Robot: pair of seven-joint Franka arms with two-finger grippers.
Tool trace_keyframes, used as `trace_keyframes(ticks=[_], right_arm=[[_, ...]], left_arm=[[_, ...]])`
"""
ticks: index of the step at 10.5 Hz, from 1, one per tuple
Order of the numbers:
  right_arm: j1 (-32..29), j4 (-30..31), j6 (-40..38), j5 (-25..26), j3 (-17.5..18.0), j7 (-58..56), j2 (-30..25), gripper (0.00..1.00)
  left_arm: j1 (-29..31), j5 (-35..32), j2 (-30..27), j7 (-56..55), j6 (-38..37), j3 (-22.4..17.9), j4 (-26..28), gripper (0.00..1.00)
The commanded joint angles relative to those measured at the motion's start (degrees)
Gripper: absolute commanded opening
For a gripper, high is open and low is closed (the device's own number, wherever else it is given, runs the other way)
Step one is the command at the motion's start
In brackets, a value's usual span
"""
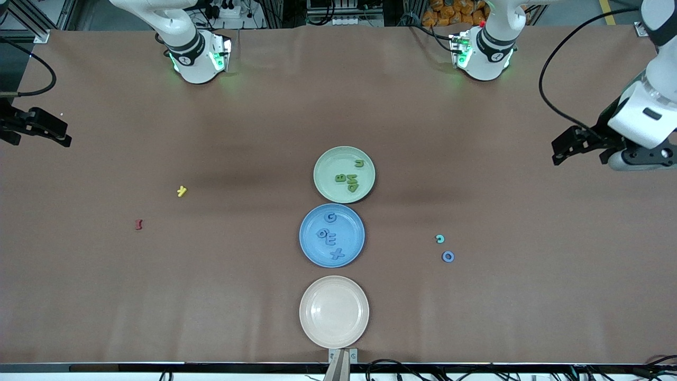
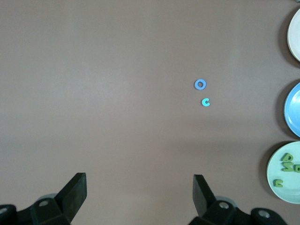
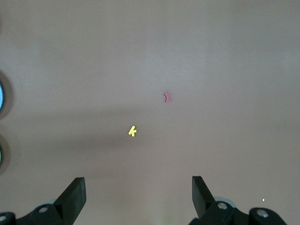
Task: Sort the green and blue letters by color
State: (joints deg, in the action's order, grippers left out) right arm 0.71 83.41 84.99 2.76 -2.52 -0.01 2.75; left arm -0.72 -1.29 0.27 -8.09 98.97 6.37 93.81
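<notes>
Yellow K (image 1: 182,191), red I (image 1: 139,224)

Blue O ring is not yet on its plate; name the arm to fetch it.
Left. The blue O lies on the table toward the left arm's end, in the left wrist view, and the left tool is open. The right tool waits at the right arm's end.

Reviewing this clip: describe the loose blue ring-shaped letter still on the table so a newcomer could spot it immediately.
Start at the blue plate in the middle of the row of three plates, then look toward the left arm's end of the table. Two tiny pieces lie there on the bare brown cover. The blue ring is the closed O, nearer the front camera than the teal C-shaped piece beside it.
</notes>
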Motion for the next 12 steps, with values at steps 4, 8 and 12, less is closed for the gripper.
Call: trace_keyframes(ticks=[4, 8, 12], right_arm=[[-2.6, -1.1, 0.6, 0.5, 1.2, 1.0, 1.0, 1.00], [-2.8, -1.1, 0.6, 0.7, 1.1, 0.9, 1.0, 1.00], [-2.9, -1.1, 0.8, 0.4, 1.2, 1.0, 1.0, 1.00]], left_arm=[[1.2, 0.2, -1.8, 7.0, -10.3, -0.6, -5.2, 1.00], [1.3, 2.2, -1.9, 7.0, -11.0, -0.6, -6.0, 1.00], [1.3, 2.3, -1.9, 6.9, -10.9, -0.6, -6.0, 1.00]])
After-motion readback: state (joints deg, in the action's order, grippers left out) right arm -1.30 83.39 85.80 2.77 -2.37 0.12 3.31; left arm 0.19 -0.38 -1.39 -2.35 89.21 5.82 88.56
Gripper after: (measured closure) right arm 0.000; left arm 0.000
